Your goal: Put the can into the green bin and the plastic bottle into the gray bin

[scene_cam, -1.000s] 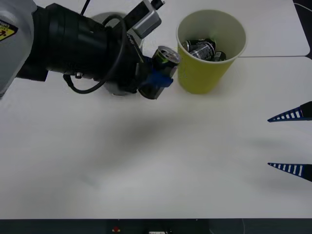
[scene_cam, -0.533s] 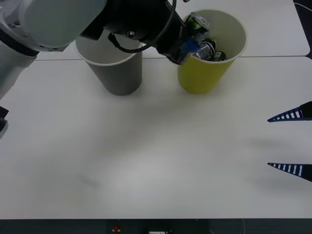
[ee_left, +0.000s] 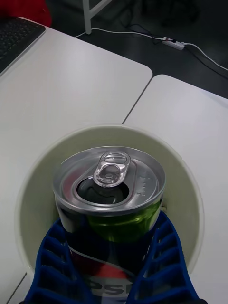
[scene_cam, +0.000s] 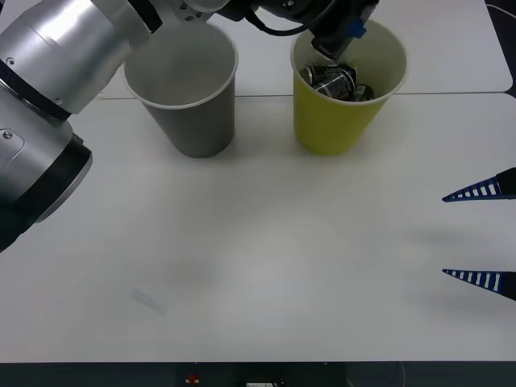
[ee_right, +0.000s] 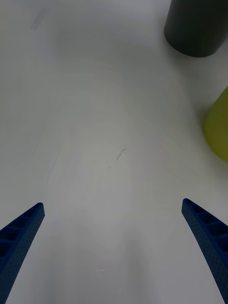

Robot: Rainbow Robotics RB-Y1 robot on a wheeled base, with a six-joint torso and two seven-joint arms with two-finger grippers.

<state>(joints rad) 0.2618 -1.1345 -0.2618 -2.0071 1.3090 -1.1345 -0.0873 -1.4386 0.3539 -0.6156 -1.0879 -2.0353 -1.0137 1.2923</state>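
Note:
The can point(ee_left: 110, 186), dark blue with a silver top and pull tab, is upright between the blue fingers point(ee_left: 51, 259) of my left gripper point(ee_left: 111, 278), which is shut on it. It hangs over the white inside of the green bin point(ee_left: 187, 199). From the front, my left gripper point(scene_cam: 343, 36) reaches over the green bin point(scene_cam: 343, 121) at the back of the table. The gray bin point(scene_cam: 189, 113) stands to its left. My right gripper point(scene_cam: 484, 234) rests open at the right edge, holding nothing. The plastic bottle is out of view.
Several dark, silvery-printed cans point(scene_cam: 332, 81) lie inside the green bin. The white table point(scene_cam: 258, 242) spreads wide in front of both bins. The right wrist view has the gray bin point(ee_right: 195, 26) and green bin point(ee_right: 219, 126) far ahead of its open fingers.
My left arm has carried the can up and to the right, from beside the gray bin to over the green bin's mouth. The gray bin is now uncovered. The right arm stayed still.

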